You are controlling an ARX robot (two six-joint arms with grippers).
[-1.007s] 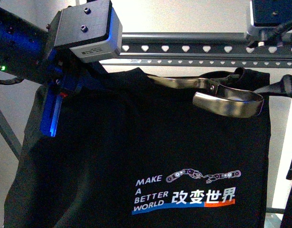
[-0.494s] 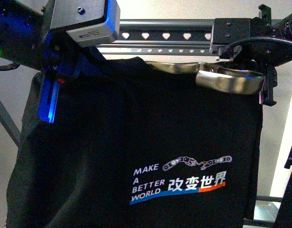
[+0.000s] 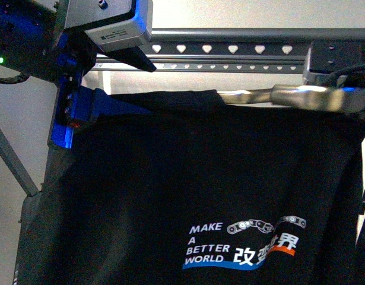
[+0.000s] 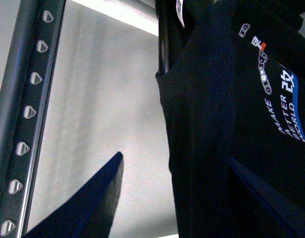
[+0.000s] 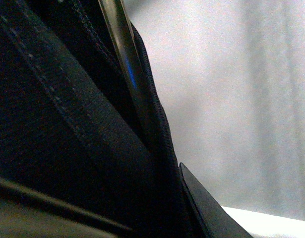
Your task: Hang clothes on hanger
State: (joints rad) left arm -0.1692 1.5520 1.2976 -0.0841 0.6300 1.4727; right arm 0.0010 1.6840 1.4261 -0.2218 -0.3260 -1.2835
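The clothes (image 3: pixel 170 178), a black T-shirt with white "MAKE A BETTER WORLD" print (image 3: pixel 207 244), hang spread just below the hanger's top rail (image 3: pixel 229 48) with its heart-shaped holes. My left gripper (image 3: pixel 99 89) is open at the shirt's upper left corner. In the left wrist view the left gripper (image 4: pixel 174 158) has the shirt's edge (image 4: pixel 202 124) between its spread jaws, with the rail (image 4: pixel 28 114) beside it. My right gripper (image 5: pixel 178 191) is shut on the shirt's seamed hem (image 5: pixel 68 114). A shiny metal bar (image 3: pixel 295 95) lies along the shirt's top edge.
The right arm's dark wrist block (image 3: pixel 336 56) sits against the rail at the upper right. A slanted grey rack leg (image 3: pixel 10 160) runs down the left side. A pale wall is behind the rack. The shiny bar also shows in the right wrist view (image 5: pixel 125 59).
The right arm has moved right and pulled the shirt's top edge out flat under the rail. The shiny bar has straightened and shifted right. The print has moved right.
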